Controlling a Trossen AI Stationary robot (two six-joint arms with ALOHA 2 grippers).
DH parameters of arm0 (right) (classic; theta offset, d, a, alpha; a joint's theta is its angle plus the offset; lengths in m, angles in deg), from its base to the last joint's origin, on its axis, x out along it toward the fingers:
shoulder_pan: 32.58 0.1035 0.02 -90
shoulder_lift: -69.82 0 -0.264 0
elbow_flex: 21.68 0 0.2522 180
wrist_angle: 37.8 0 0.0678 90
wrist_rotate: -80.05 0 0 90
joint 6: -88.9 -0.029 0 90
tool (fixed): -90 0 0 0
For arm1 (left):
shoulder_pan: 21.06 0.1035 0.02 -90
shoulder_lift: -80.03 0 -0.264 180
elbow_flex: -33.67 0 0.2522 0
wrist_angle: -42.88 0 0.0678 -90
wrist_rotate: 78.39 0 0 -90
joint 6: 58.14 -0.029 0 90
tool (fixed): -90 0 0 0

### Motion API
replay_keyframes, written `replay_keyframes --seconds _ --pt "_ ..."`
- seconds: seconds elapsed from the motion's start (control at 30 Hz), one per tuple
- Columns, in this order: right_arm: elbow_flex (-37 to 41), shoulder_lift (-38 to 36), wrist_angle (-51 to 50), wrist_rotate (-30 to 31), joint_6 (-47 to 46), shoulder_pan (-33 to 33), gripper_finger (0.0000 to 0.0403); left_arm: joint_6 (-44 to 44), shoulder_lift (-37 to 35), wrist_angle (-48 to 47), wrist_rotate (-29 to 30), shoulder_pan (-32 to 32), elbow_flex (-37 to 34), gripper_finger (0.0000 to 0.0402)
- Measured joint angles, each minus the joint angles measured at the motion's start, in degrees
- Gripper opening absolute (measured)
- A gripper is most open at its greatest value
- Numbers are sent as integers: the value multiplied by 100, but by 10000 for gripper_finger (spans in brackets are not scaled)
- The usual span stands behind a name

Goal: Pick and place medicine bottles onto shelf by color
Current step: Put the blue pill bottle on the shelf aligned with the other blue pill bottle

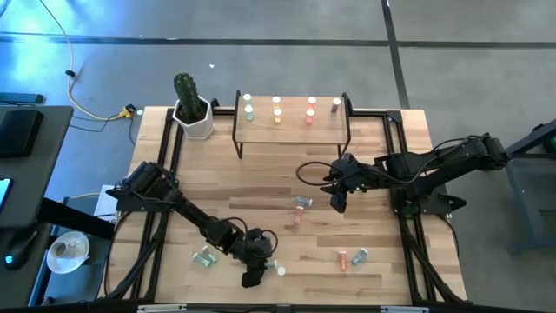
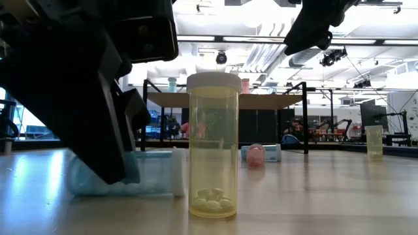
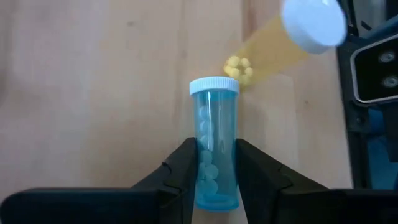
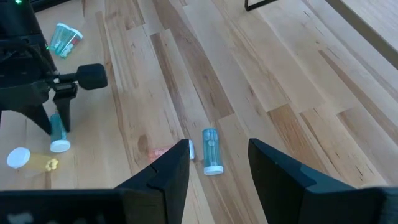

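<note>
Your left end effector [image 3: 212, 180] was closed on a blue bottle [image 3: 214, 140] lying on the surface [image 1: 261, 187], just beside the standing yellow bottle [image 2: 212, 145]. Your right end effector [image 4: 219, 163] hovered open above another blue bottle [image 4: 211, 150], nearer the shelf [image 1: 292, 116].

Upright yellow bottle [image 3: 273, 43] beside left end effector [image 3: 217, 165]

A yellow bottle [image 2: 213, 145] with a white cap stands upright on the tabletop [image 2: 313, 196], pills at its bottom. Just beside it, the left gripper [image 2: 108, 140] clamps a pale blue bottle [image 2: 153, 172] lying flat. Behind stands the shelf [image 2: 225, 100], with a pink bottle [image 2: 255, 155] lying before it.
</note>
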Motion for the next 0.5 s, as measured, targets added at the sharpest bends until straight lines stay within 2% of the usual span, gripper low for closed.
replay_keyframes --seconds 0.37,0.5 --pt "0 -2 5 -2 -2 0 156 -28 -510 -957 796 117 -23 83" --pt "0 -2 43 -2 -2 0 156 -240 -740 -927 999 277 -17 83"
